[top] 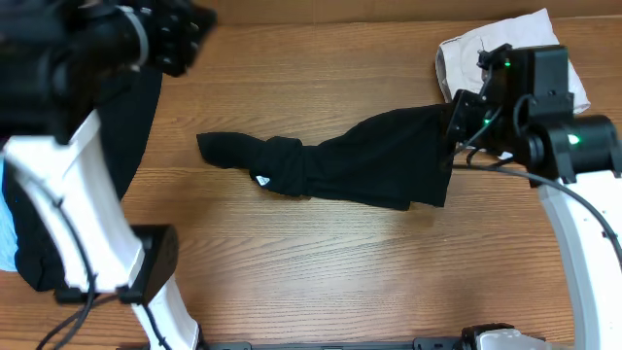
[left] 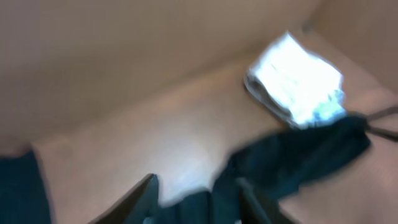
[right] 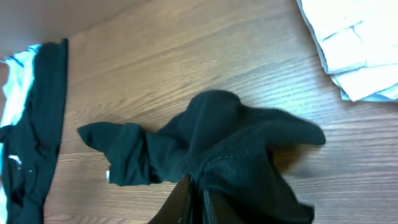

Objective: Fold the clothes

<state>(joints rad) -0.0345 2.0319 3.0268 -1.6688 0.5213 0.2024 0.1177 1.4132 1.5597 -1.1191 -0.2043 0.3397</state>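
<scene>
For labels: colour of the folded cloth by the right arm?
White folded cloth, clearest overhead.

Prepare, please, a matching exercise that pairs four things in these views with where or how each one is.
Things:
1. black T-shirt
2. white cloth
3. light-blue garment
4. right gripper

Places or states:
A. at the left edge of the overhead view
B. shut on black fabric
C. twisted across the middle of the overhead view
D. top right of the overhead view

Pairs: 1-C, 2-D, 3-A, 4-B
</scene>
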